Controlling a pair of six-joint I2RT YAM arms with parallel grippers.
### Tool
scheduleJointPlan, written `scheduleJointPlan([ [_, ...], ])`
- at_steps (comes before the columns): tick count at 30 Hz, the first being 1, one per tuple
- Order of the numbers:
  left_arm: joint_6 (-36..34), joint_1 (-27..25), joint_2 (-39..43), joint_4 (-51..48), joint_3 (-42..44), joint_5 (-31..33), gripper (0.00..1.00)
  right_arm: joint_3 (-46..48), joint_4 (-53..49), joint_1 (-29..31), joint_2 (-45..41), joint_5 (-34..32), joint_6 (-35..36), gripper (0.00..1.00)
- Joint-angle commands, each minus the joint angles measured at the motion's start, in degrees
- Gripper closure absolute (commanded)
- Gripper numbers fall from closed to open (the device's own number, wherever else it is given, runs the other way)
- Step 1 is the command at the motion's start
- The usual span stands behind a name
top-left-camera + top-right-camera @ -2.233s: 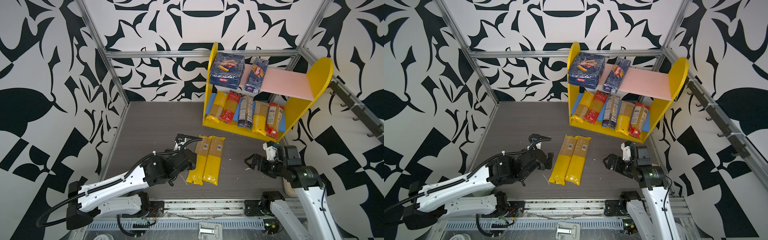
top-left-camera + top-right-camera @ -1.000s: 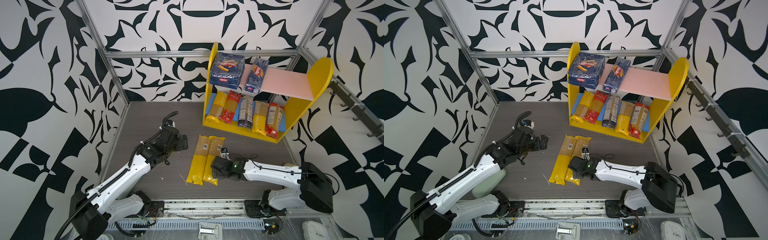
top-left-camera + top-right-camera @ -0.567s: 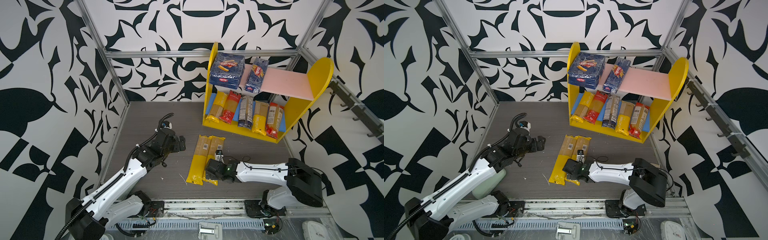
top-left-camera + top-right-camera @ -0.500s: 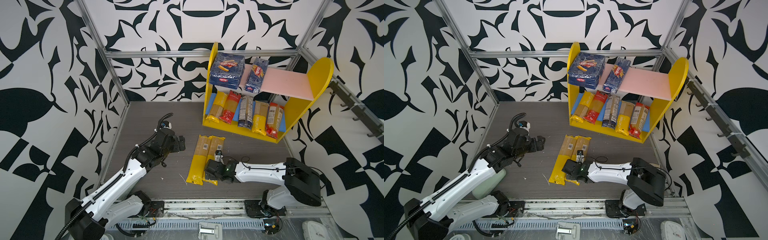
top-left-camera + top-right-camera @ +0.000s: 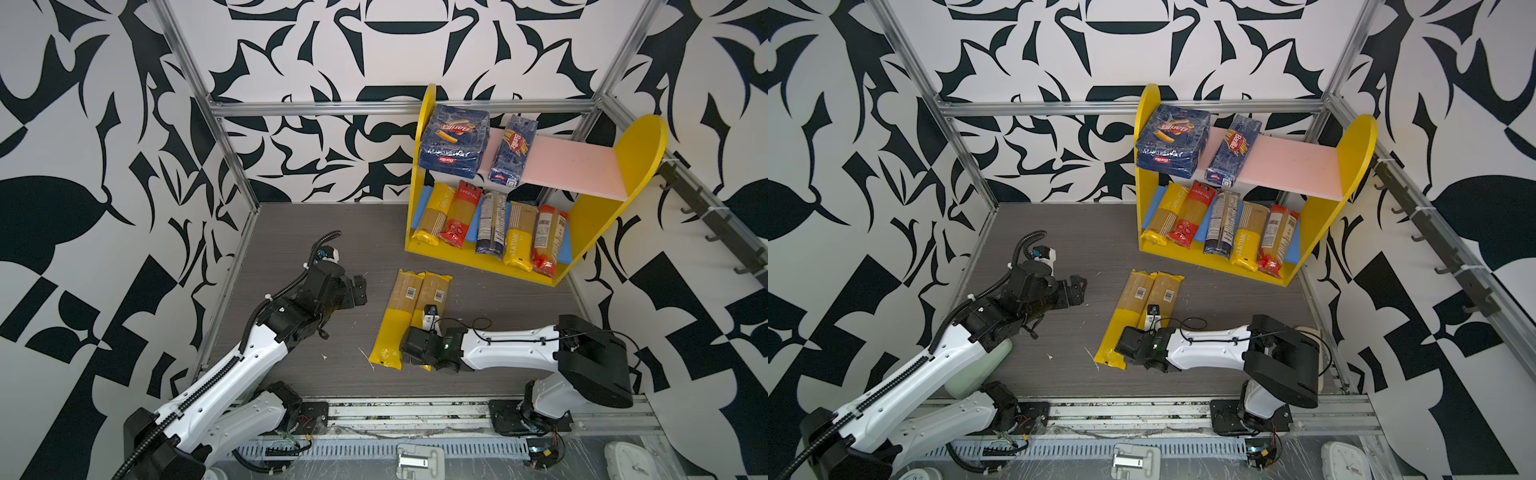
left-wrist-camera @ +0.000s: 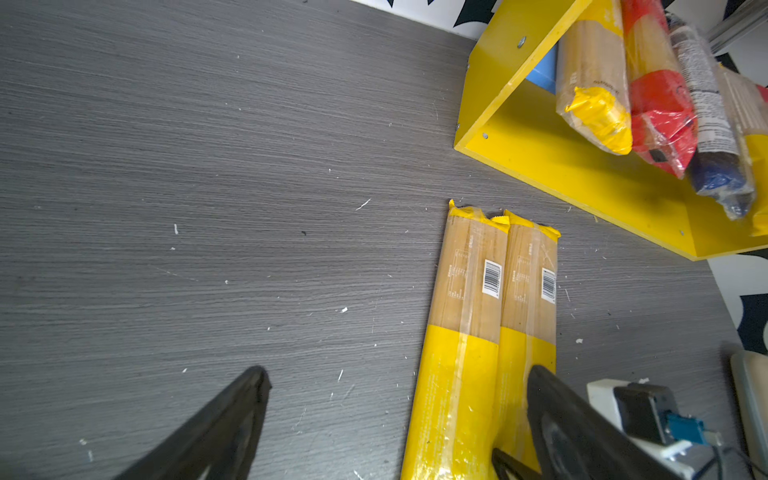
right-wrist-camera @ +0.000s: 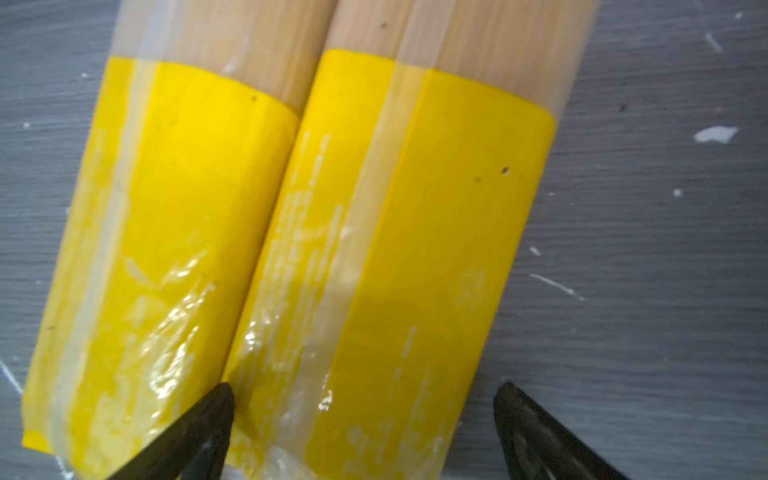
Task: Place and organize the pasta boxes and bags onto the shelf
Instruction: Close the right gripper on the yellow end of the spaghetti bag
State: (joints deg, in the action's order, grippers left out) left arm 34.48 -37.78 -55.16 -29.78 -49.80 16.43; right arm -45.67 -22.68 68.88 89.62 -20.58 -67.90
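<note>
The work surface is a grey wood-grain tabletop (image 5: 374, 232) scattered with white specks (image 6: 363, 203), enclosed on three sides by walls (image 5: 291, 50) printed in a black-and-white leaf pattern, with aluminium frame bars (image 5: 316, 109) along the joints. A black rail of hooks (image 5: 1449, 257) is fixed along the right wall. A slotted cable duct (image 5: 374, 449) runs along the front edge; a pale green rounded object (image 5: 976, 370), partly hidden, lies near the front left corner.

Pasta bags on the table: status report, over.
Left gripper open, clear of bags. Right gripper open, astride one bag at its yellow end; second bag tight beside it. Nothing between bags and shelf.
</note>
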Motion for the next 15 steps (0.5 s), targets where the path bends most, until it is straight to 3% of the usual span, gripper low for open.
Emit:
scheduleJointPlan([
  [1, 0.15, 0.34, 1.23, -1.23, 1.30, -0.37, 0.01, -2.24, -2.97, 0.46, 0.66, -1.68, -1.70, 0.00],
  [15, -0.20, 0.65, 5.47, -2.52, 3.44, -0.87, 0.01, -2.32, 0.59, 0.50, 10.08, -0.32, -5.28, 0.00],
])
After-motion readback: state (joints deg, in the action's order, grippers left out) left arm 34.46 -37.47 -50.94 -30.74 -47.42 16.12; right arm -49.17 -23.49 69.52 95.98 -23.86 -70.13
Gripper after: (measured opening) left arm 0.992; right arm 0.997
